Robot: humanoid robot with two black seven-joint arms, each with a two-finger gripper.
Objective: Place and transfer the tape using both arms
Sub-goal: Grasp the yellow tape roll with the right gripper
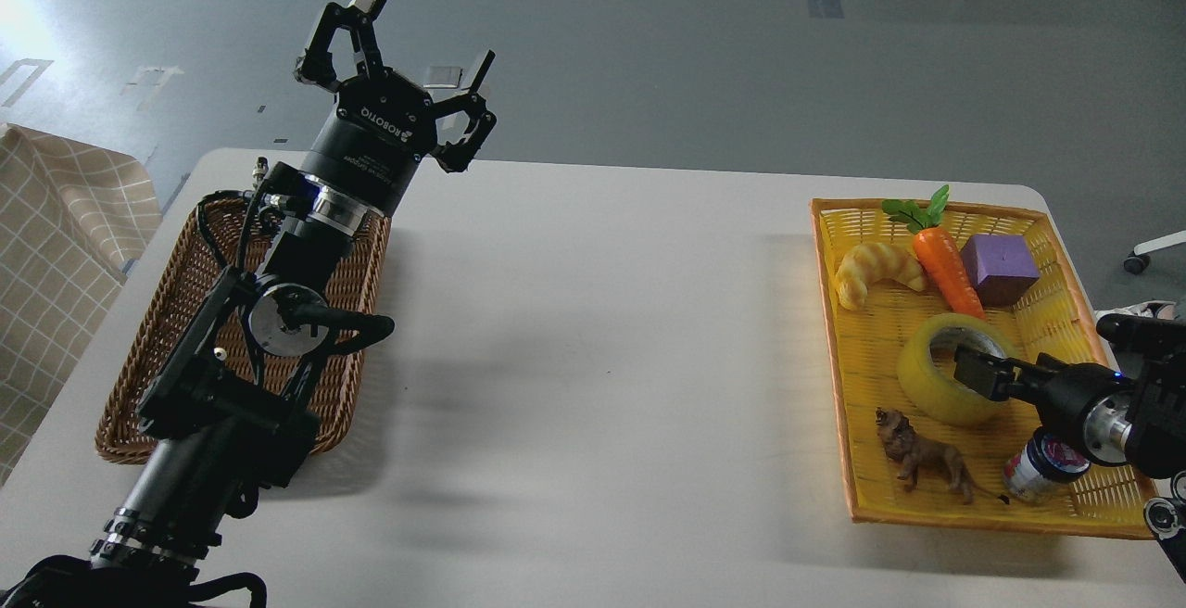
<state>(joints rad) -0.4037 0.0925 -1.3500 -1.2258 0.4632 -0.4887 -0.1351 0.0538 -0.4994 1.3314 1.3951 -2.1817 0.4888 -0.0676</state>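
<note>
The tape (924,378), a wide yellow roll with a pale core, lies flat in the yellow tray (827,311) at the right of the table. My right gripper (982,373) comes in from the right edge and sits low over the roll's centre hole, covering much of the core. It shows as one dark block, so I cannot tell its fingers apart. My left gripper (426,33) is open and empty, raised high above the table's far left, past the far end of the brown wicker basket (139,386).
The tray also holds a croissant toy (876,270), a carrot (945,272), a purple cube (996,267), a brown lion figure (922,460) and a small jar (1038,474) close to my right wrist. The white table (602,358) lies between basket and tray.
</note>
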